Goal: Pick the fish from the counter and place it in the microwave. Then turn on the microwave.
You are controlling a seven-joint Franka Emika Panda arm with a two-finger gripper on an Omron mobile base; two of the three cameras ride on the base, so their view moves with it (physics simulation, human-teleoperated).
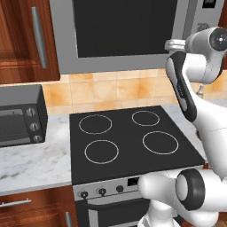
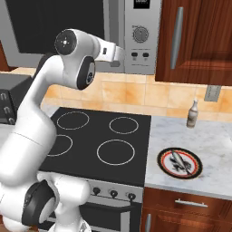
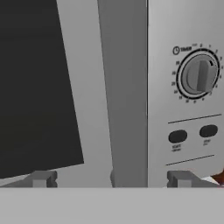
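Observation:
The microwave (image 1: 124, 31) hangs above the stovetop, and its dark-windowed door looks shut. My gripper (image 2: 118, 55) is raised in front of its lower right part, near the control strip (image 2: 142, 36). In the hand view the gripper (image 3: 111, 178) is open and holds nothing. Its fingertips (image 3: 41, 178) stand on either side of the door's grey vertical bar (image 3: 122, 87). To the right of the bar are the dial (image 3: 199, 74) and two dark buttons (image 3: 177, 136). The fish is on the plate on the right counter. The white marble counter (image 2: 204, 136) lies on both sides of the stove.
A black four-ring stovetop (image 1: 133, 137) lies under the arm. A dark toaster oven (image 1: 20, 117) stands on the left counter. On the right counter are a red-rimmed plate (image 2: 180, 163) and a small bottle (image 2: 192, 113). Wooden cabinets (image 2: 195, 41) flank the microwave.

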